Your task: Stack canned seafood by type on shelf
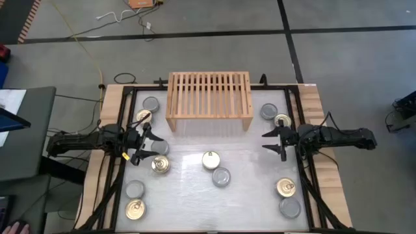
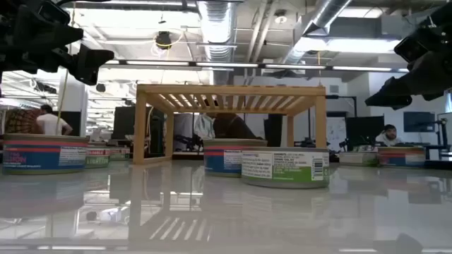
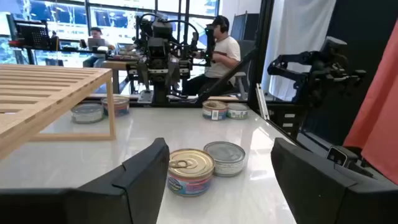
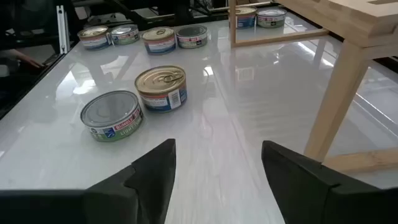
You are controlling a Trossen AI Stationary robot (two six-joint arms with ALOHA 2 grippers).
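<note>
left end effector (image 1: 144,144) wide | right end effector (image 1: 273,141) wide | cans: 6 gold (image 1: 210,159), 6 silver (image 1: 221,176) | shelf (image 1: 209,96) 1

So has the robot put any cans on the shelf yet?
Not yet. The shelf top is bare, and every can sits on the table, like the gold-top can in the middle. Both claws, left and right, hang open and empty. All the stacking is left.

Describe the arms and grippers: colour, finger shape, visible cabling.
Both arms are matte black, jointed segments. The left gripper and right gripper each have two dark fingers, which look broad, flat and angular in the wrist views. Thin dark cables trail beside the arms. No markings are legible.
</note>
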